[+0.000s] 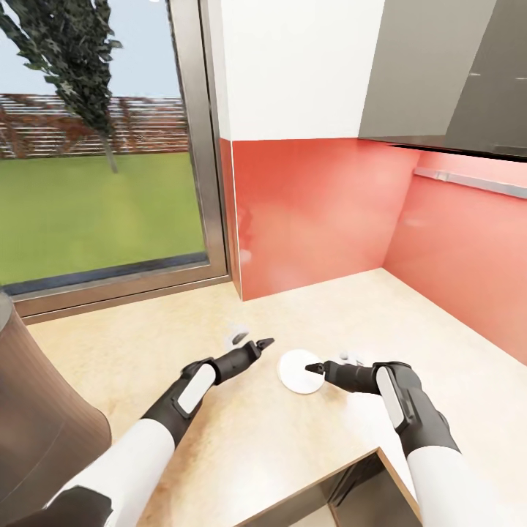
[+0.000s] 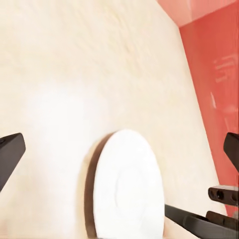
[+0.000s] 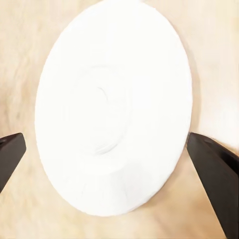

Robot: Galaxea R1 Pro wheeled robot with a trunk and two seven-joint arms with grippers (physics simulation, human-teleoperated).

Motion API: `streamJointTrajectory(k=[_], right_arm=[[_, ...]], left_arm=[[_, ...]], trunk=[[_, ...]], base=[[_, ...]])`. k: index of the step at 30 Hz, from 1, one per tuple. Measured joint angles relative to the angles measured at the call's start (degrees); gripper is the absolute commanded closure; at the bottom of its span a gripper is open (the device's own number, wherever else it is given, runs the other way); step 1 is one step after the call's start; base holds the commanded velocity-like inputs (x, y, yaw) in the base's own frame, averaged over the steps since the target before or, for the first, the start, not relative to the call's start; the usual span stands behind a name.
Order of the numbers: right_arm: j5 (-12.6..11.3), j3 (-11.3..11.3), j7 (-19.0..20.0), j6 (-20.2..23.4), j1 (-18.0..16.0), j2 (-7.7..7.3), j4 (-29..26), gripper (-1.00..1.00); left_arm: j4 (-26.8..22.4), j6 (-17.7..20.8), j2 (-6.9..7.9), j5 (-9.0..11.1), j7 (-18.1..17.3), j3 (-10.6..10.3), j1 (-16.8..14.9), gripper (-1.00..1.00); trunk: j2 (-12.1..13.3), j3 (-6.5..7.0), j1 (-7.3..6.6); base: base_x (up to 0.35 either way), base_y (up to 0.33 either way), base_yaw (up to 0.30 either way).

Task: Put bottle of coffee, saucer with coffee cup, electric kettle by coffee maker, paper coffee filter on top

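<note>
The saucer lies flat on the beige bench near the red corner, the right pincer spread wide astride it, the left pincer apart just beside it.

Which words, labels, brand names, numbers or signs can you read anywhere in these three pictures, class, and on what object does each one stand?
None can be read: no text stands in any view.
The saucer is plain white.
The kitchen countertop is speckled beige, unmarked.
The red wall panel bears only pale reflections.
Both claws, left and right, carry no lettering.
</note>
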Motion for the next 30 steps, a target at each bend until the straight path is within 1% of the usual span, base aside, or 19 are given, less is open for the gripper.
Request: streamJointTrajectory(k=[3,5,8,11,16,23,30], right_arm=[[0.11,0.0,0.0,0.01,-0.01,-0.01,-0.01,-1.0],[0.15,0.0,-0.01,0.02,-0.02,0.0,-0.01,-1.0],[0.1,0.0,0.0,0.01,-0.01,0.01,-0.01,-1.0],[0.22,0.01,-0.01,-0.04,-0.01,0.07,-0.02,-1.0],[0.0,0.08,0.0,-0.18,-0.02,0.14,0.04,-1.0],[-0.08,0.09,0.01,-0.19,-0.02,0.16,0.05,-1.0],[-0.19,0.16,0.02,-0.25,-0.02,0.16,0.11,-1.0]], left_arm=[[0.52,0.01,-1.02,0.25,-0.01,-0.05,0.0,-1.0],[1.26,0.02,-1.42,0.46,-0.01,-0.11,0.02,-1.0],[2.09,0.03,-1.85,1.28,-0.02,-0.14,0.25,-1.0],[2.5,0.03,-1.97,2.14,-0.01,-0.15,0.68,-1.0],[2.59,-0.06,-2.02,2.69,-0.19,-0.07,1.55,-1.0],[2.61,-0.03,-2.36,2.65,-0.17,-0.07,1.95,-1.0],[2.54,-0.01,-2.38,2.77,-0.12,-0.22,1.95,-1.0]], trunk=[[0.0,0.0,0.0],[0.0,0.0,0.0],[0.0,0.0,0.0],[-0.01,0.0,0.0],[-0.02,0.02,-0.01],[-0.03,0.02,-0.01],[-0.03,0.02,-0.01]], base=[[0.0,0.0,0.0],[0.0,0.0,0.0],[0.0,0.0,0.0],[0.0,0.0,0.0],[0.0,0.0,0.0],[0.0,0.0,0.0],[0.0,0.0,0.0]])
